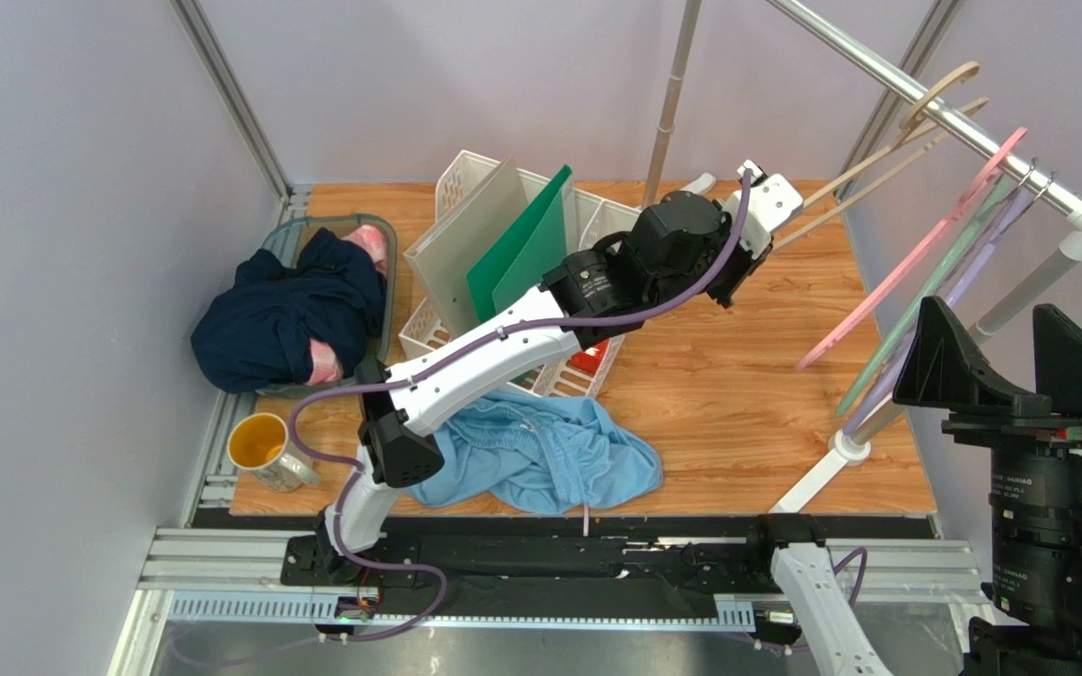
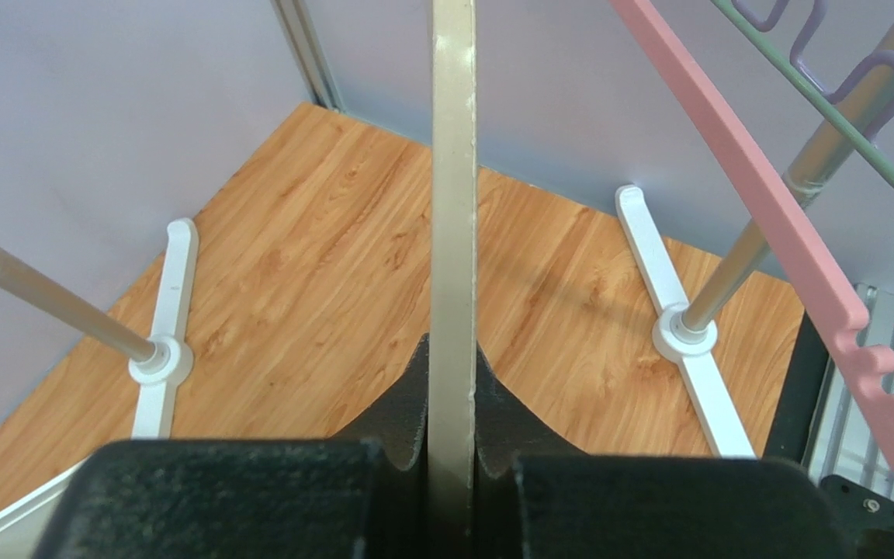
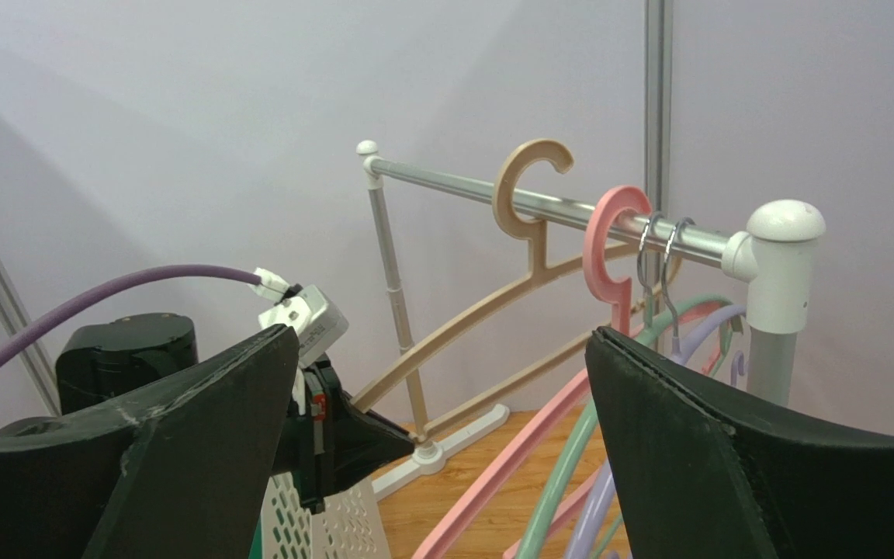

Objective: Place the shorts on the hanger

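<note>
left hand [image 2: 452, 390] is pinching the hanger [image 2: 453, 175] near its end, hook sitting on the rail [image 3: 452, 181], likely to unhook it | right hand [image 3: 440, 349] is hovering wide, empty | shorts [image 1: 547, 451] are lying crumpled on the tabletop [image 1: 744, 380] by the left arm's base

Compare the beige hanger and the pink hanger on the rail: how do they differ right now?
The beige hanger is clamped on one arm by the shut left tool, while the pink hanger hangs free with nothing touching it. The pink hanger's hook sits nearer the white end cap than the beige hanger's hook does. Both have thick rounded hooks over the same metal rail.
</note>
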Tool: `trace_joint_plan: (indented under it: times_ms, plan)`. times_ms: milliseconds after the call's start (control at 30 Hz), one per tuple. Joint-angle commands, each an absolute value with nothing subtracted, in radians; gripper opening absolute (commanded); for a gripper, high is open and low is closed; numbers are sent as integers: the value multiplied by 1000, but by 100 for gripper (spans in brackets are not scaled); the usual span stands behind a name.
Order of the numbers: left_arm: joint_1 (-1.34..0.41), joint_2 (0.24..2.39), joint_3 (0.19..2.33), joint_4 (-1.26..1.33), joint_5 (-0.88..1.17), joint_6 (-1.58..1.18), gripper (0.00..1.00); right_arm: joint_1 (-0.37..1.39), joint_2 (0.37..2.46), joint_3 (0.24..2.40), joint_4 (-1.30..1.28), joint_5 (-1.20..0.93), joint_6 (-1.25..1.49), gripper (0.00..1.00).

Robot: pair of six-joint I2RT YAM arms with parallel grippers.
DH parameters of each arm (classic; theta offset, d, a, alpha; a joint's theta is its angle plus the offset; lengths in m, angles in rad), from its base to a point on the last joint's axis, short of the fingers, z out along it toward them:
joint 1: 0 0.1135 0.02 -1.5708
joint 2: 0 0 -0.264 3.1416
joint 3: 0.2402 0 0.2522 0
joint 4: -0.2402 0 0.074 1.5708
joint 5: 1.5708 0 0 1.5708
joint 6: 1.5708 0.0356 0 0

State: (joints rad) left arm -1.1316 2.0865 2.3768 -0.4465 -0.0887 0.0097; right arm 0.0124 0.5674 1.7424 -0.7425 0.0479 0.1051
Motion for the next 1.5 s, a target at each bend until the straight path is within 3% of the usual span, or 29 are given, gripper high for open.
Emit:
trace_joint_plan:
  times_ms: [0,533,833,1000,1133,1300,1467]
  plan:
    - [-1126,1971,2390,-310,-129,26,0,9,558,1726,-716,89,117,100]
    - [-1117,1608,2010,-478,-175,72,0,9,649,1710,-669,-130,129,100]
    - [-1118,1323,1660,-427,-437,175,0,11,839,1704,-537,-411,394,92]
    - [-1118,1198,1499,-286,-583,487,0,9,1030,1784,-427,-521,613,89]
    - [-1117,1155,1378,-7,-685,866,0,9,1132,1887,-358,-564,738,90]
    - [-1104,1144,1298,298,-756,1272,0,12,1118,1794,-215,-581,908,93]
    - [-1068,1227,1319,464,-816,1489,0,35,1085,1714,-196,-549,959,94]
